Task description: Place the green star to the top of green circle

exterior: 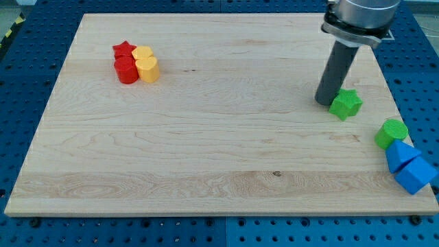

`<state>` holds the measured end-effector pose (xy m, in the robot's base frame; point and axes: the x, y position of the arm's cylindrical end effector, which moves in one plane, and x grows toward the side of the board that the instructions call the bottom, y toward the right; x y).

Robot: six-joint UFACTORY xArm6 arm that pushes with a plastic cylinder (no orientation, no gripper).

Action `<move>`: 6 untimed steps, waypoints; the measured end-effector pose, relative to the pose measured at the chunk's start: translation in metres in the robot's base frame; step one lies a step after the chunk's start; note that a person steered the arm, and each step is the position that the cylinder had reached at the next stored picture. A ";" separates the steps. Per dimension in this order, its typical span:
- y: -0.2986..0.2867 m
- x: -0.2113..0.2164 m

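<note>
No pincer: my tip rests on the counter, touching the green star at its right. Green circle lies lower right. Step: positioning; next push probably rightward.

Pale wood board (visible grain), matt green star

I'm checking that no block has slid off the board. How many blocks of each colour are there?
Red: 2, red star and red cylinder
Yellow: 2
Green: 2, green star and green circle
Blue: 2
Total: 8
</note>
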<state>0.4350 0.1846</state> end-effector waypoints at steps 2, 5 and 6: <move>0.030 0.002; 0.046 0.005; 0.013 0.005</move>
